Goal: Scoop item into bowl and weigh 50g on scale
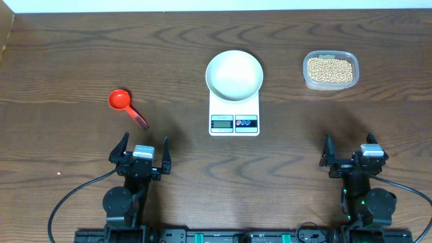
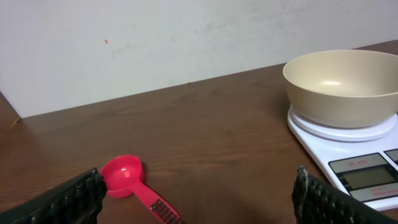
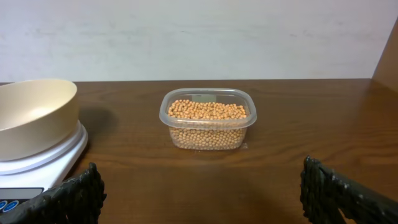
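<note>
The white bowl stands empty on the white scale at the table's middle; both also show in the left wrist view, the bowl on the scale, and in the right wrist view. The beige-yellow beans fill a clear plastic tub at the back right, also seen in the right wrist view. A red scoop lies at the left, also in the left wrist view. My left gripper and right gripper are open and empty near the front edge.
The scale's grey display and three buttons face the front. A pale wall runs behind the table's far edge. Cables trail from both grippers at the front.
</note>
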